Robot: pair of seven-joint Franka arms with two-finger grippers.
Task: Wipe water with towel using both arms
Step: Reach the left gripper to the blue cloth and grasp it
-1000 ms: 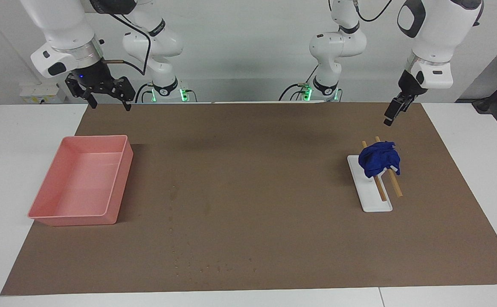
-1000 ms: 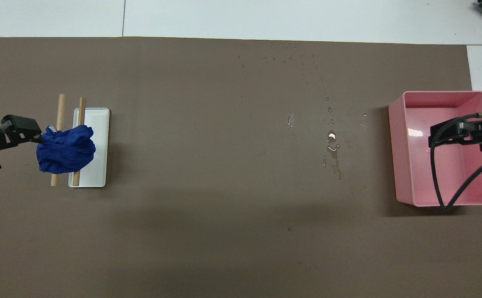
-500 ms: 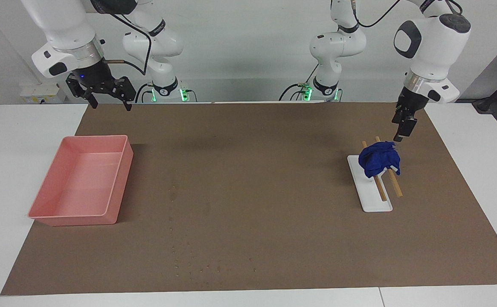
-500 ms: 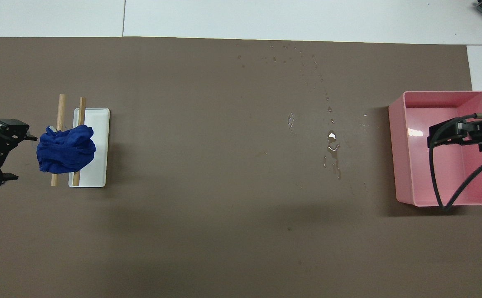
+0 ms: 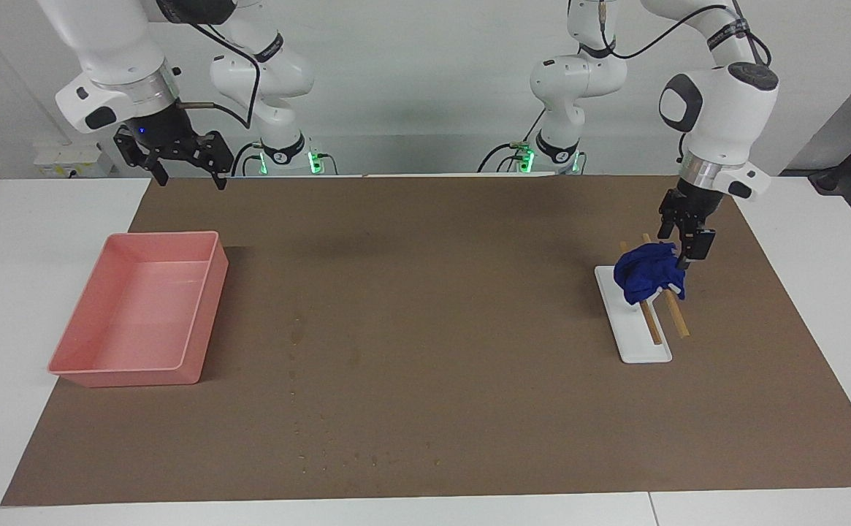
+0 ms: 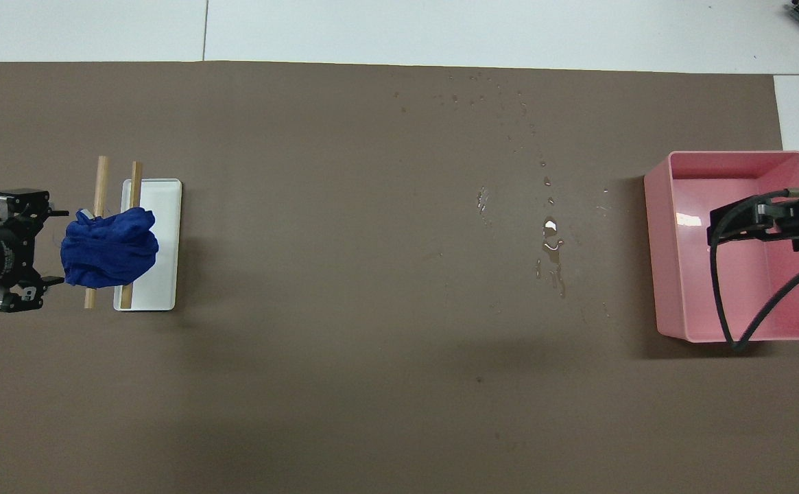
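The left gripper point(image 5: 682, 245) has come down since a second ago, from well above the mat at the right of the facing view to a point still above the level of the towel point(image 5: 648, 272), just beside its edge. In the overhead view the left gripper point(image 6: 25, 250) has turned so that its two fingers point(image 6: 20, 200) stand spread wide apart, flanking the outer side of the towel point(image 6: 108, 248); nothing is between them yet, and whether a fingertip touches the cloth I cannot tell.

The towel has not shifted. It lies bunched over two wooden sticks point(image 5: 670, 314), one on a white tray point(image 5: 633, 340) and the other beside it, at the right of the facing view and the left of the overhead view.

The water point(image 6: 551, 245) is unchanged, small puddles and droplets right of centre in the overhead view, thinning toward its top edge.

The right gripper point(image 5: 180, 157) waits as before with fingers spread and empty, at upper left in the facing view, over the mat's corner above the pink bin point(image 5: 85, 365).
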